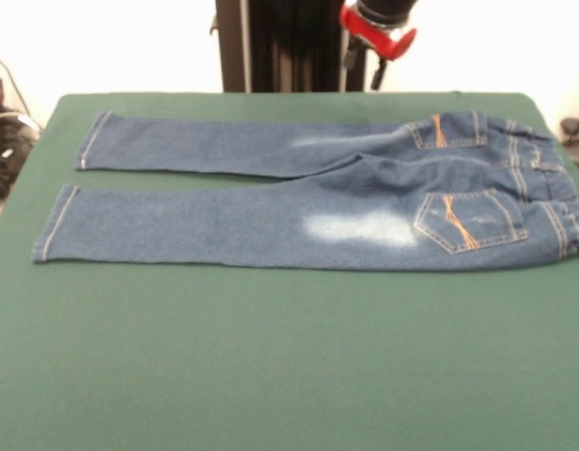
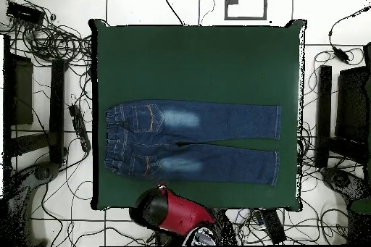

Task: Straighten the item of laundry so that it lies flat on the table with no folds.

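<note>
The blue denim jeans (image 1: 346,211) lie spread on the green table (image 1: 271,357), back side up, with both legs stretched towards the left and the waistband at the right edge. Two back pockets with orange stitching and whitish faded patches show. The elastic waistband looks slightly gathered. In the overhead view the jeans (image 2: 192,141) lie with the waistband on the left. My gripper (image 1: 365,58) hangs drawn back above the table's far edge, apart from the jeans and holding nothing. In the overhead view the gripper (image 2: 153,206) sits at the table's bottom edge.
The black pedestal (image 1: 289,47) stands behind the table's far edge. Cables and dark equipment (image 2: 51,41) lie on the floor round the table. A wide band of bare green cloth (image 2: 196,63) lies on the side of the jeans away from the robot.
</note>
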You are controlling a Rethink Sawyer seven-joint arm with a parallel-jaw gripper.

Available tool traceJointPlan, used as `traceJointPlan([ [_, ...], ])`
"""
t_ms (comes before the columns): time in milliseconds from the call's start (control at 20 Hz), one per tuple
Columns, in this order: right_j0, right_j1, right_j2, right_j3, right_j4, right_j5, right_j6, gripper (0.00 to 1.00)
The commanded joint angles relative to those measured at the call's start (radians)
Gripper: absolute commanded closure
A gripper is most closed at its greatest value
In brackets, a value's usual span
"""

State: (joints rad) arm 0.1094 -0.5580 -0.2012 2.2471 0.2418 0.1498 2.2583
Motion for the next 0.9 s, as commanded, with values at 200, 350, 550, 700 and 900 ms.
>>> traceJointPlan([
  [200, 0.049, 0.123, -0.011, -0.133, -0.048, -0.219, 0.118, 0.0],
  [350, 0.031, 0.106, 0.0, -0.131, -0.075, -0.263, 0.11, 0.0],
  [550, 0.02, 0.097, -0.004, -0.145, -0.104, -0.311, 0.099, 0.0],
  [700, -0.006, 0.116, 0.026, -0.156, -0.123, -0.366, 0.11, 0.0],
  [900, -0.012, 0.115, 0.046, -0.157, -0.124, -0.373, 0.123, 0.0],
])
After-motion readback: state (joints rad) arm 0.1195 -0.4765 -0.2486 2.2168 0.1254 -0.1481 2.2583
